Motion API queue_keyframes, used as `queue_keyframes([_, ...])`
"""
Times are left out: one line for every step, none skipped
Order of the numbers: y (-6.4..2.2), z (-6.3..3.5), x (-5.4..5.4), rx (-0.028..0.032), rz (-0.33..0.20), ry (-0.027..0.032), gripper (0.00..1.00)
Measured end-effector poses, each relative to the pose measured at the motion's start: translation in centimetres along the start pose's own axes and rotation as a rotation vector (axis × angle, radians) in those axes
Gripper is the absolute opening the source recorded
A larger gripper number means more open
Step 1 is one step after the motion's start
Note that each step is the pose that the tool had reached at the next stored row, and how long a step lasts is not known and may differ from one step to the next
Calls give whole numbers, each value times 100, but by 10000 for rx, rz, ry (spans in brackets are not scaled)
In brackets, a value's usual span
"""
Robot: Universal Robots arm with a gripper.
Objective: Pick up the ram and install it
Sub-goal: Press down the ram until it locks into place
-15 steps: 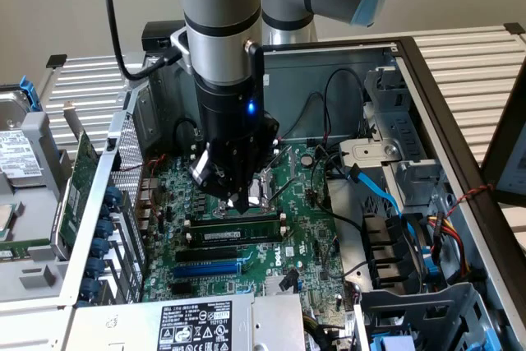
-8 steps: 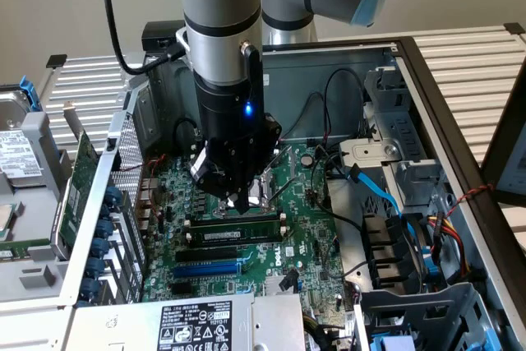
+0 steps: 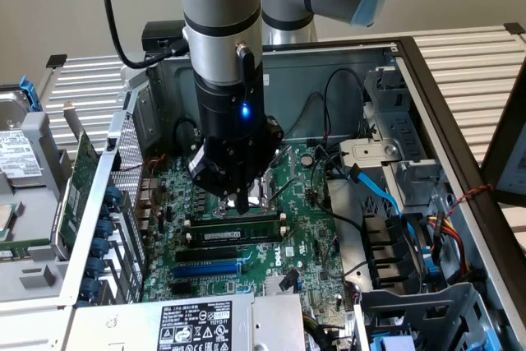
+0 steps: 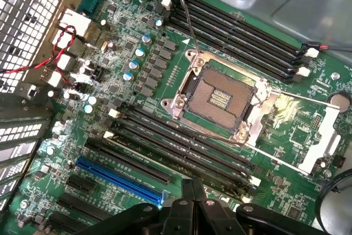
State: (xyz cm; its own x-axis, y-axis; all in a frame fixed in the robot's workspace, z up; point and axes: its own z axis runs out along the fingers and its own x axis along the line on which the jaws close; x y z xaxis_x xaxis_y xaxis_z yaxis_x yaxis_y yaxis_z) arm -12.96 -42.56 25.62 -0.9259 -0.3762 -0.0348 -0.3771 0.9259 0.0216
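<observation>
Dark-green and thin, the ram (image 3: 238, 237) lies along a black slot on the motherboard (image 3: 304, 252), a white label strip on its face, just beside the blue slot (image 3: 207, 270). The black gripper (image 3: 243, 205) hangs directly above it, fingers closed together with nothing between them, tips close to the stick's upper edge. In the wrist view the fingers (image 4: 193, 191) meet over ribbed black slots (image 4: 181, 147) beside the square metal CPU socket (image 4: 220, 98). Steel case walls (image 3: 345, 67) and loose cables (image 3: 374, 195) crowd the exterior view's right.
</observation>
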Motion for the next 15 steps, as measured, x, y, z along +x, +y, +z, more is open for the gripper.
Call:
queue_keyframes([0, 0, 0, 3, 120, 4, 11])
queue_keyframes([0, 0, 0, 2, 239, 10, 11])
queue_keyframes([1, 1, 0, -2, 341, 27, 11])
queue_keyframes([1, 1, -1, -8, 425, 60, 11])
queue_keyframes([1, 0, 0, -18, 502, 114, 11])
queue_keyframes([0, 0, 0, -27, 570, 174, 11])
queue_keyframes([0, 0, 0, -39, 630, 241, 11])
queue_keyframes([0, 0, 0, -49, 694, 304, 11])
queue_keyframes([0, 0, 0, -58, 768, 358, 11])
queue_keyframes([0, 0, 0, -63, 848, 394, 11])
queue_keyframes([0, 0, 0, -65, 937, 420, 11])
queue_keyframes([0, 0, 1, -63, 1039, 432, 11])
queue_keyframes([0, 0, 1, -60, 1145, 437, 11])
queue_keyframes([0, 1, 1, -58, 1258, 437, 11])
queue_keyframes([0, 1, 0, -55, 1377, 436, 11])
